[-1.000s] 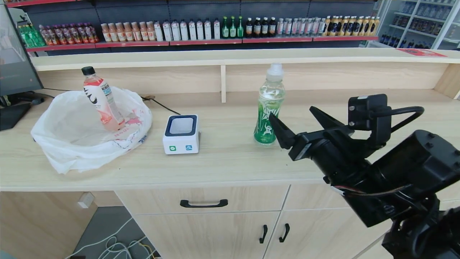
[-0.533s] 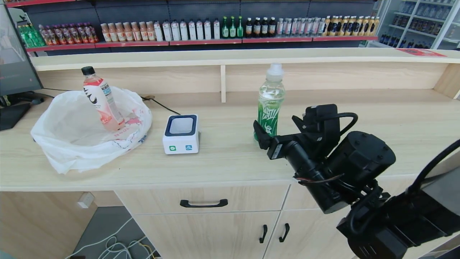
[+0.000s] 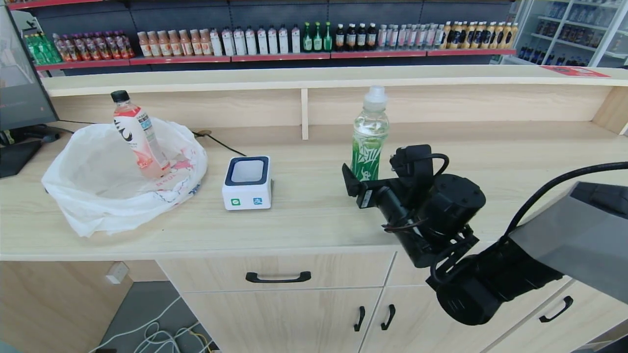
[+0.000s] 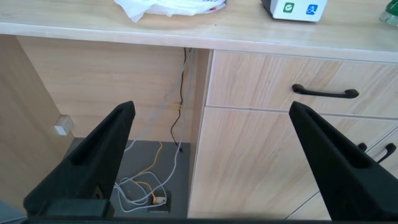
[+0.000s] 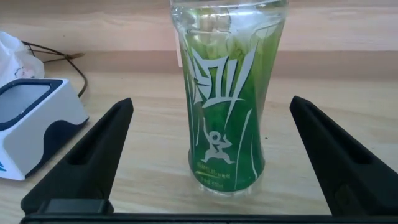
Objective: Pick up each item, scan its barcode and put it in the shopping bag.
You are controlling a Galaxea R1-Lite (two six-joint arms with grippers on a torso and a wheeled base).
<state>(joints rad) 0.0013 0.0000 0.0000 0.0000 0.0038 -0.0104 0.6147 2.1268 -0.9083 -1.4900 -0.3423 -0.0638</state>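
Green bottle (image 3: 369, 142) stands upright on the desk (image 3: 304, 220), right of centre, white cap on. R pincer (image 3: 371, 172) is spread wide around the bottle's lower half, one finger on each side. In the R wrist view the bottle sits btw the two fingers w/ a gap on both sides, so nothing is gripped.

Scanner (image 3: 247, 182), a small white box w/ a dark-rimmed top, sits on the desk to the left of the bottle, well apart. Further left, a white bag (image 3: 98, 196) lies open on the desk w/ a pink bottle (image 3: 140, 135) leaning inside it, black cap up.

L pincer (image 4: 211, 109) is wide too, holding nothing, low in front of the cabinet (image 4: 261, 81) under the desk's near edge. Far behind the desk, a shelf (image 3: 279, 58) carries rows of drinks.
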